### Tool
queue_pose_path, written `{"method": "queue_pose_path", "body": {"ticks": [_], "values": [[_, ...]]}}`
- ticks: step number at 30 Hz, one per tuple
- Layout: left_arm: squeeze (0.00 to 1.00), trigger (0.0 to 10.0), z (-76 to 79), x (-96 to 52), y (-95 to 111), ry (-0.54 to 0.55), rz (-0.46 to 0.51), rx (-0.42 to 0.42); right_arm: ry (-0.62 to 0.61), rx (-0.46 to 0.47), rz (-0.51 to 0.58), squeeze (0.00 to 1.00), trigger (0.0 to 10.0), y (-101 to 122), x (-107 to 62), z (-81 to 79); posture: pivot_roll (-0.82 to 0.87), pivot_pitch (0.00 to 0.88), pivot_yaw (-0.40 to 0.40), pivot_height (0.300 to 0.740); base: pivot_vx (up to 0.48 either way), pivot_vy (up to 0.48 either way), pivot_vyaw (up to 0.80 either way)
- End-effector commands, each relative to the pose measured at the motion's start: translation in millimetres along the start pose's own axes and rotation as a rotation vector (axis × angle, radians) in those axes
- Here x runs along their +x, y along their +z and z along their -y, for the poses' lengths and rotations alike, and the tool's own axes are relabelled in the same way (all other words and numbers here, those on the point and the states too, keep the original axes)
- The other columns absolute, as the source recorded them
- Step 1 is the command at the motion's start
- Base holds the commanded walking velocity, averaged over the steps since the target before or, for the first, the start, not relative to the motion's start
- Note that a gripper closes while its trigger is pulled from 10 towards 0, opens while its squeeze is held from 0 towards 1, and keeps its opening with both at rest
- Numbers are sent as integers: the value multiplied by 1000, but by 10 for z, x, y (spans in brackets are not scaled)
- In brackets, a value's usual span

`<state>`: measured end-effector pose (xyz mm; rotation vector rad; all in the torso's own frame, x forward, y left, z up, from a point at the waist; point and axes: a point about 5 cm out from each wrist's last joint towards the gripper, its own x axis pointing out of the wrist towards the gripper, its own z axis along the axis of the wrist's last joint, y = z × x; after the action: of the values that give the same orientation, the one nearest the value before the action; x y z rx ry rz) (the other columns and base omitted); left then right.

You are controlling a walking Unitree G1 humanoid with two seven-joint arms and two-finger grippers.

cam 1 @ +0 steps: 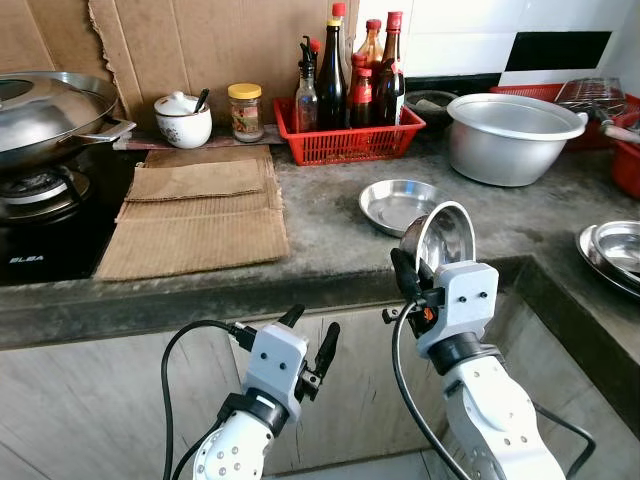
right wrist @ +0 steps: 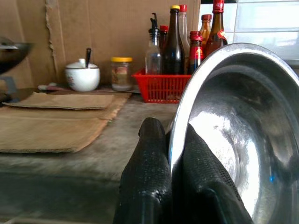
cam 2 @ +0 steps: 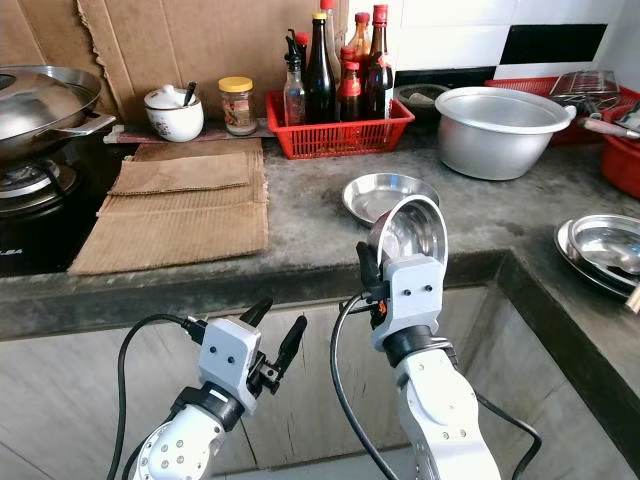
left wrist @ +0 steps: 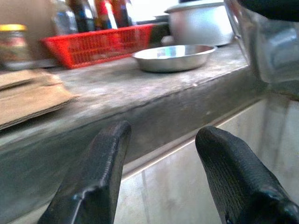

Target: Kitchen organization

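Soft even daylight; left wrist view blurred.

Two black fingers (left wrist: 93, 182) spread apart, below the edge of the grey counter (left wrist: 140, 93). On top: shallow steel dish (left wrist: 174, 56), red basket (left wrist: 98, 44) with bottles, big metal pot (left wrist: 201, 23), cardboard (left wrist: 28, 93).

One shallow round steel dish and one deeper steel bowl are near the counter's front: one lying flat (cam 1: 398, 205), one held on edge (cam 1: 440, 238). Two more steel plates sit stacked at the right edge (cam 1: 612, 250). One large aluminium basin (cam 1: 512, 135), one steel wok (cam 1: 45, 112), one white lidded ceramic pot (cam 1: 183, 120), one yellow-capped glass jar (cam 1: 245, 111), one red plastic basket (cam 1: 345, 140) holding about six bottles
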<state>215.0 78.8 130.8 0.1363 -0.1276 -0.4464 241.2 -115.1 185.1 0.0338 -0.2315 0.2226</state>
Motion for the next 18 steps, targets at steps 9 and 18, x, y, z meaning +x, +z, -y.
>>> {"method": "queue_pose_path", "body": {"ticks": [9,18], "values": [[0,10000,12,-11,-23,13,-11,3,-2,1,5,0,10000,23,17,-5,28,0,-8,740,-307,0,0],[0,10000,15,-12,-25,12,-10,2,-7,-1,7,0,10000,25,20,-5,30,0,-8,740,-307,0,0]]}}
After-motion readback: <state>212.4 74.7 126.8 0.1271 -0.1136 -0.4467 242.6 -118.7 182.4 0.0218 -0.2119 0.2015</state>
